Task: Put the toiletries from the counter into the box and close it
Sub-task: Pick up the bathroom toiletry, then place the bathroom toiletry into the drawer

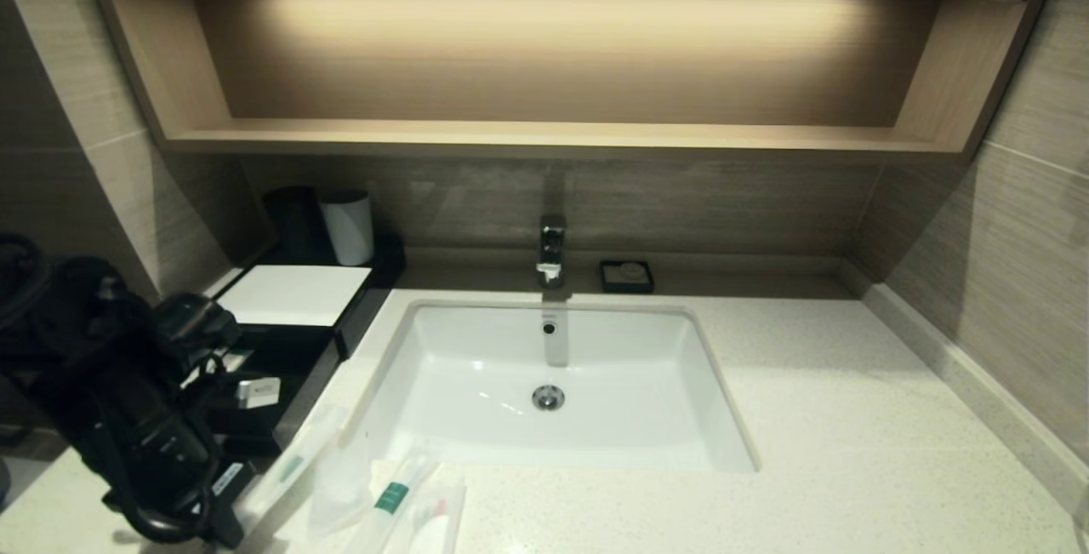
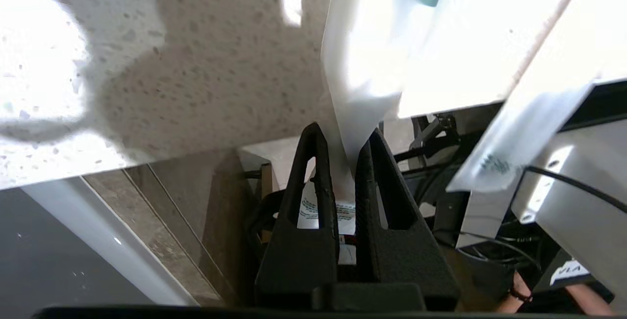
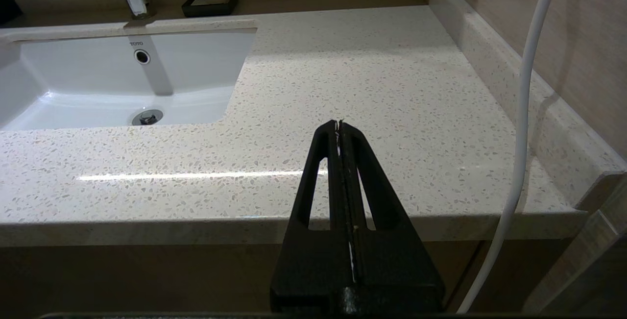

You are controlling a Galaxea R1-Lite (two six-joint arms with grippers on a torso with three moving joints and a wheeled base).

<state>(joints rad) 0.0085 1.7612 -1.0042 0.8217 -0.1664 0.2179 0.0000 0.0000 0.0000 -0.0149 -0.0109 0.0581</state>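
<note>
My left gripper (image 2: 345, 148) is shut on the end of a long slim translucent packet (image 2: 360, 79) at the counter's front left edge. From the head camera this gripper (image 1: 241, 505) is low on the left, and the held packet (image 1: 289, 467), with its green band, slants up toward the box (image 1: 293, 294). The box's black front drawer (image 1: 272, 362) stands pulled out. Three more toiletries lie on the counter (image 1: 851, 418) in front of the sink: a flat pouch (image 1: 340, 486), a second green-banded slim packet (image 1: 396, 494) and a printed pouch (image 1: 438, 524). My right gripper (image 3: 339, 125) is shut and empty off the counter's front right edge.
The white sink (image 1: 553, 367) with its tap (image 1: 552, 248) fills the middle. A black cup (image 1: 293, 222) and a white cup (image 1: 349, 226) stand behind the box. A small black soap dish (image 1: 627, 276) sits by the back wall. A white cable (image 3: 521, 113) hangs beside my right gripper.
</note>
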